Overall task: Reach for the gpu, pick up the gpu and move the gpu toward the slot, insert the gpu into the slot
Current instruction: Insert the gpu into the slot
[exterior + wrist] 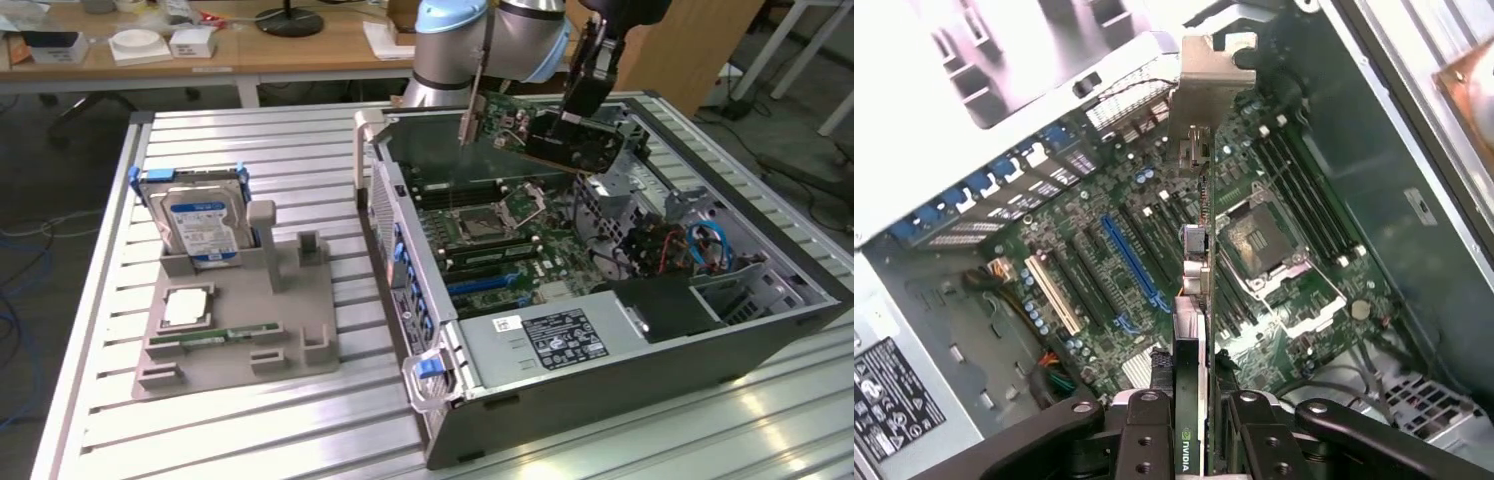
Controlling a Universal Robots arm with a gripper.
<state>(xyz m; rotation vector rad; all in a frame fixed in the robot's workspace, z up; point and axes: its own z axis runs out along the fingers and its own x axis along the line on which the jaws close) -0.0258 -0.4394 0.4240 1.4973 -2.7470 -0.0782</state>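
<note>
Nearest the exterior camera, the open computer case (641,375) lies on its side on the slatted metal table (267,440), with its grey power supply (554,335) at the near end. Just beyond that, inside the case, sits the motherboard (501,235), which carries a long blue slot (1132,262) and, further in, the processor socket (1264,245).

Above the far end of the case, the gripper (1199,425) has its fingers (1254,432) clenched on the gpu (547,138), pinching the card from both faces. The card hangs clear of the motherboard (from the wrist camera it shows edge-on, over the strip between blue slot and socket). Its silver bracket (1206,70) points toward the case's slotted rear wall.

To the exterior view's left of the case, a grey fixture (227,345) holds a blue-labelled hard drive (200,228) upright. Behind the case are the robot arm (454,50) and a wooden desk (307,55).
</note>
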